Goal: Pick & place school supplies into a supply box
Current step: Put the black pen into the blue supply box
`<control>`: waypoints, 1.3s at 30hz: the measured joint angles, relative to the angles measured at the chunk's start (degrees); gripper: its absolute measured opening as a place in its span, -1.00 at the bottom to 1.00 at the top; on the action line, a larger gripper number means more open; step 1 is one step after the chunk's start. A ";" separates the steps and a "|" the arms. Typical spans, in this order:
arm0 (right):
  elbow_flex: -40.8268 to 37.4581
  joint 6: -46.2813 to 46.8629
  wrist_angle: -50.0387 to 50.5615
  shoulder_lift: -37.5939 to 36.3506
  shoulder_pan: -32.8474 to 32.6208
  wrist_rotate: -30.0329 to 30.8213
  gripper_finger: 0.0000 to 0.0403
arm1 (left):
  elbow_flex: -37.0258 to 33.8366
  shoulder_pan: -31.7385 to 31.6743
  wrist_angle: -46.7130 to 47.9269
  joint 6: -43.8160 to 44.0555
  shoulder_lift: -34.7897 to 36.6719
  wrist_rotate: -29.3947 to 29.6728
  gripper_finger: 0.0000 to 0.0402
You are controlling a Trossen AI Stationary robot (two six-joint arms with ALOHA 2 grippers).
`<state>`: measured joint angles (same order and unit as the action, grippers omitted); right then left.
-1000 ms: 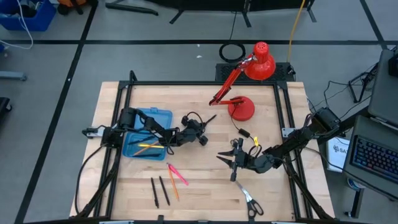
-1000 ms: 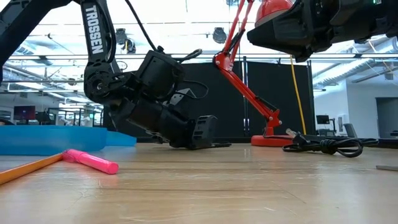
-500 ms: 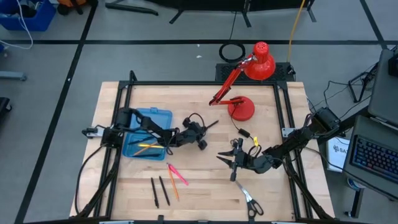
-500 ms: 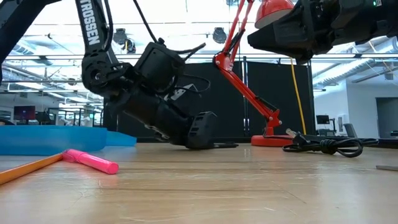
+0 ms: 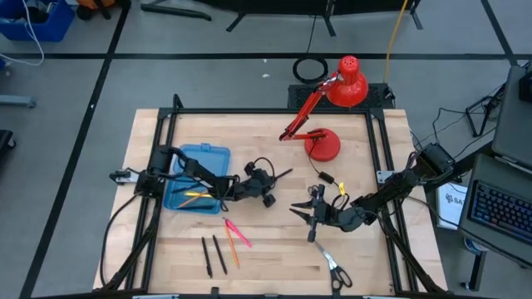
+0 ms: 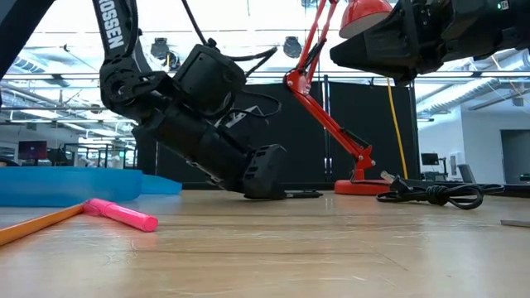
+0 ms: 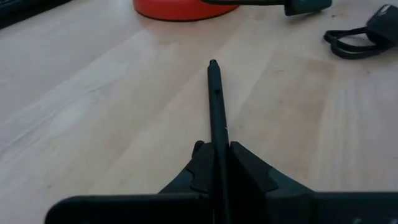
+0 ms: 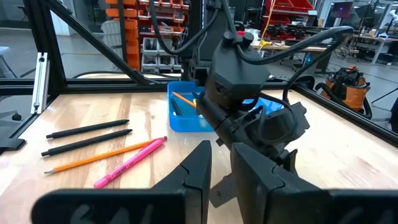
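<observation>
At frame centre we see the left gripper (image 5: 277,177) clamped on a black pen (image 7: 216,106). The blue supply box (image 5: 197,188) lies centre-left, pencils inside. The right gripper (image 5: 303,212), lower right of centre, has fingers nearly together, holding nothing.

The left gripper (image 7: 217,167) pinches a thin black pen (image 7: 215,106) between its two dark fingers (image 7: 252,169); the pen points forward, its tip above pale wooden table (image 7: 93,106); beyond it sits the lamp's red base (image 7: 180,7); a coiled black cable (image 7: 360,38) lies off to one side of it.
</observation>
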<state>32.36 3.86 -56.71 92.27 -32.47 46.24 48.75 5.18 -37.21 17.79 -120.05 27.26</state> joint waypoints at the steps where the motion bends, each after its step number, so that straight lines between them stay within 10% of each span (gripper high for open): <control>1: 0.00 0.00 0.00 0.00 0.00 0.00 -0.75 | 0.00 0.26 -0.19 0.25 0.02 -0.25 -0.83; 22: -0.02 0.33 0.42 -0.01 0.02 0.00 -0.75 | 0.00 5.94 13.78 -1.19 10.79 -1.69 -0.83; 39: -0.02 0.44 0.70 -0.02 0.00 0.00 -0.75 | 0.00 14.08 46.75 -2.09 32.55 -1.94 -0.83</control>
<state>32.34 4.29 -56.01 92.25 -32.47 46.24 48.76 19.25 9.54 15.70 -87.50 25.32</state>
